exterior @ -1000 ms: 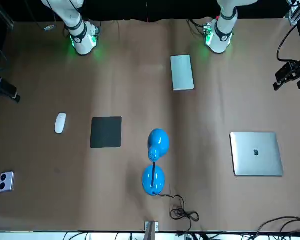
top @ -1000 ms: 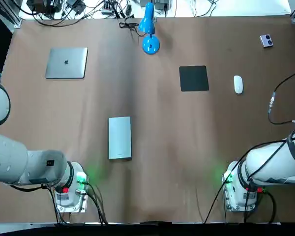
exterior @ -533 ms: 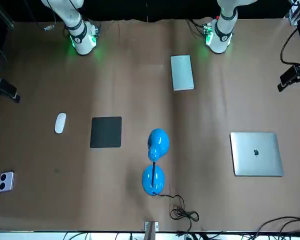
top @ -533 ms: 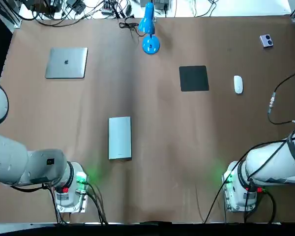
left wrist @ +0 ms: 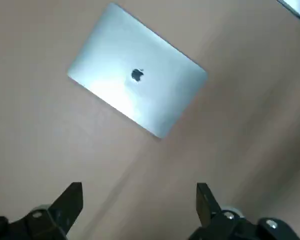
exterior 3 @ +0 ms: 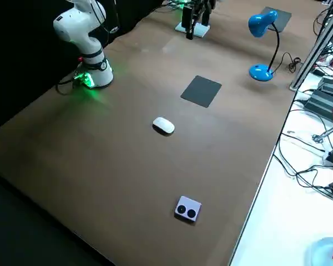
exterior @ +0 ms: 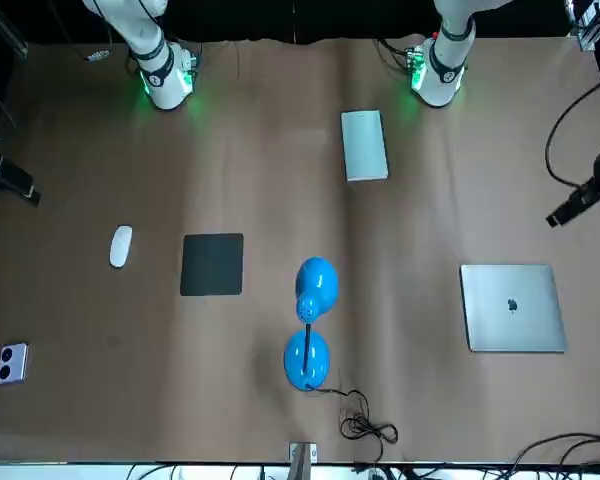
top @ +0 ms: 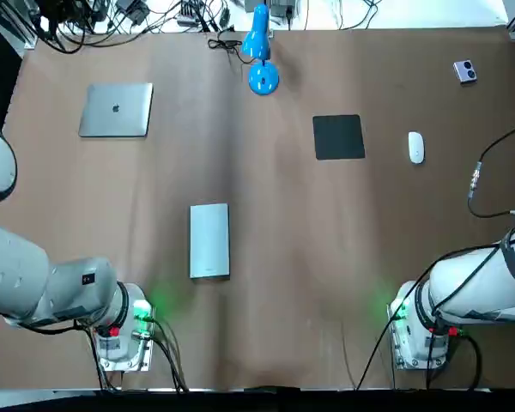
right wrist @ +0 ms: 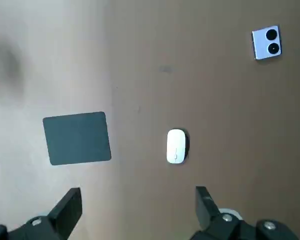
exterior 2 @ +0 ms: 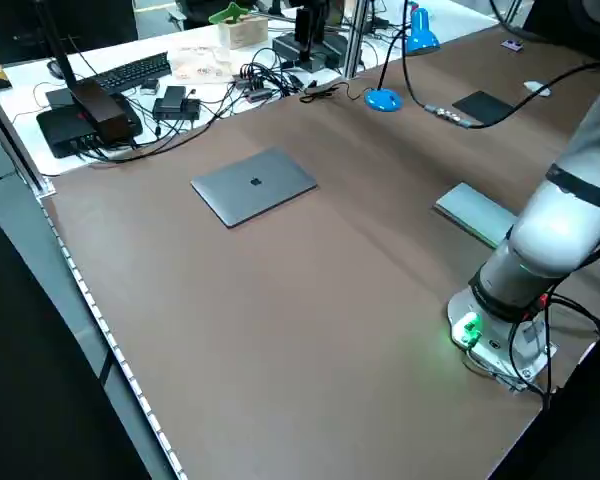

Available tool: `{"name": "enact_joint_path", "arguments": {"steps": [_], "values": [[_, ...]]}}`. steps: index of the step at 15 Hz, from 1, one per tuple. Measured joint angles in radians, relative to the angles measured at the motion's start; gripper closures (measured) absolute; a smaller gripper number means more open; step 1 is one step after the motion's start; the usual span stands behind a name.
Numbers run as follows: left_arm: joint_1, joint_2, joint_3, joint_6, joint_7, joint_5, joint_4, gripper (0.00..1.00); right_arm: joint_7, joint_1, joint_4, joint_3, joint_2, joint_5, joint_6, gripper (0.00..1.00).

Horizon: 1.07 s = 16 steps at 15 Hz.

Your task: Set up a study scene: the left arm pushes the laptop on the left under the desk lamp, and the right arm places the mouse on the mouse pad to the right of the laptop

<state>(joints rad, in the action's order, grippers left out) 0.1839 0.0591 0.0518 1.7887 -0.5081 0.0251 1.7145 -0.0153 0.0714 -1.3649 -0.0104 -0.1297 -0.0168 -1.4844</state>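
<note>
Movement on my left side: my left gripper (left wrist: 138, 191), fingers spread wide and empty, has drifted in toward the laptop (top: 116, 110). The laptop itself hasn't budged from its far-left spot, well apart from the desk lamp (top: 261, 51). So the push is only being lined up, I'd say. My right gripper (right wrist: 137, 192) hangs wide open short of the mouse (top: 416, 147), which lies near the mouse pad (top: 338, 136), not on it.

bench (top: 283, 283): plain brown top
slab (top: 209, 241): flat, pale grey, lying left of centre
box (top: 465, 71): tiny, two dark dots, far right corner
cables (exterior 2: 280, 88): messy tangle past the far edge
keyboard (exterior 2: 130, 72): black, near the cables
</note>
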Motion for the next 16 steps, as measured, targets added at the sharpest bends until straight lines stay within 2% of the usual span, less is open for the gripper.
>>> {"name": "enact_joint_path", "arguments": {"steps": [4, 6, 10, 13, 16], "values": [[0.104, 0.067, -0.002, 0.129, -0.077, 0.027, 0.029, 0.00, 0.004, 0.010, -0.090, 0.001, -0.005, 0.000, -0.081, 0.00], [0.123, 0.108, -0.005, 0.180, -0.131, 0.027, 0.045, 0.00, 0.005, 0.024, -0.137, 0.002, -0.015, 0.000, -0.109, 0.00], [0.194, 0.248, -0.008, 0.344, -0.267, 0.025, 0.039, 0.00, 0.007, 0.067, -0.207, 0.004, -0.079, 0.000, -0.127, 0.00], [0.242, 0.388, -0.022, 0.398, -0.334, 0.025, -0.042, 0.00, 0.009, 0.091, -0.269, 0.005, -0.134, 0.000, -0.181, 0.00], [0.241, 0.547, -0.044, 0.410, -0.426, 0.025, -0.180, 0.00, 0.020, 0.102, -0.398, 0.005, -0.150, 0.000, -0.302, 0.00]]}}
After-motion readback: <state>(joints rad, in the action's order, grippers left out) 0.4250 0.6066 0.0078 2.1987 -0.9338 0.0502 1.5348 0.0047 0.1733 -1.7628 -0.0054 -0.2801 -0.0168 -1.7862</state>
